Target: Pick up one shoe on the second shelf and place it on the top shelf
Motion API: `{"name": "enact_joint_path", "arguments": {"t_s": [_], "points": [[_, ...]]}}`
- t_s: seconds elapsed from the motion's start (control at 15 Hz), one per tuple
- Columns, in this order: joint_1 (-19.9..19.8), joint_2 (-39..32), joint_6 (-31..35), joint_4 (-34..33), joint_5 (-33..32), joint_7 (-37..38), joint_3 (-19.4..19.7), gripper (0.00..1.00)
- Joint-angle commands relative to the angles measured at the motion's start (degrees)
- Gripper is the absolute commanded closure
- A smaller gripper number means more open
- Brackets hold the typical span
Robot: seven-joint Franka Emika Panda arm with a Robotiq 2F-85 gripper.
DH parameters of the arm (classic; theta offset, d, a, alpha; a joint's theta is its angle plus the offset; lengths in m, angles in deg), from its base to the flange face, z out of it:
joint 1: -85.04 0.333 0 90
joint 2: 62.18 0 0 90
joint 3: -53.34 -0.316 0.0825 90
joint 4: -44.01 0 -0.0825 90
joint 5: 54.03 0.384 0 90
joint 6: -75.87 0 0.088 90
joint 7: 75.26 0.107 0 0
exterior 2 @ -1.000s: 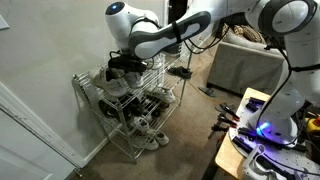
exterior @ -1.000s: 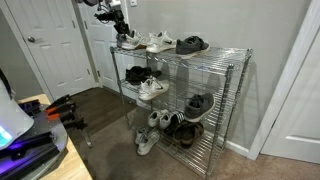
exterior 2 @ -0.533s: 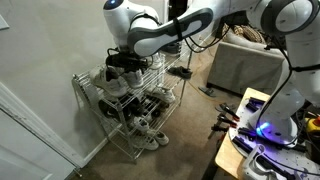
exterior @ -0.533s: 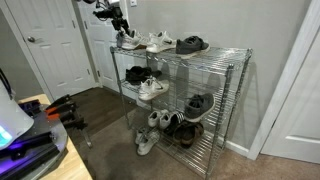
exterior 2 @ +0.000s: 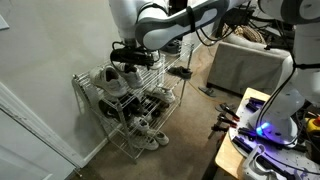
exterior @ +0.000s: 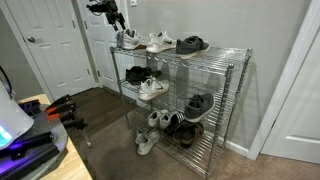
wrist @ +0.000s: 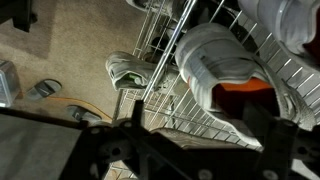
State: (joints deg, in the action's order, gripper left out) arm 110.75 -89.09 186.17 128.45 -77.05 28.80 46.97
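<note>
1. My gripper point(exterior: 119, 20) hangs just above the rack point(exterior: 232, 110), jaws spread, holding nothing.
2. I see the shoe point(exterior: 128, 40) on the top shelf point(exterior: 215, 55), right at its end edge. That makes three shoes up there.
3. On the second shelf point(exterior: 190, 88) I count at least three. Free air overhead.

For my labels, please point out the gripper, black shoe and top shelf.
gripper point(exterior: 119, 20), exterior view, between fingertips.
black shoe point(exterior: 191, 44), exterior view, its upper.
top shelf point(exterior: 190, 61), exterior view, front rim.
</note>
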Motion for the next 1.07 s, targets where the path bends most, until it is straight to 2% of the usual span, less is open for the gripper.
{"name": "enact_joint_path", "arguments": {"t_s": [0.0,0.53,0.73,0.8,1.0], "points": [[-0.79,8.53,4.09,11.16,1.0,-2.11,-1.48,0.0],[-3.24,17.36,7.95,23.69,1.65,-4.67,-3.5,0.0],[-4.5,18.98,8.86,25.94,1.9,-6.39,-3.73,0.0],[-3.58,15.64,6.47,21.75,0.08,-3.56,-3.78,0.0],[-4.3,16.64,6.91,23.09,0.14,-4.39,-3.9,0.0]]}}
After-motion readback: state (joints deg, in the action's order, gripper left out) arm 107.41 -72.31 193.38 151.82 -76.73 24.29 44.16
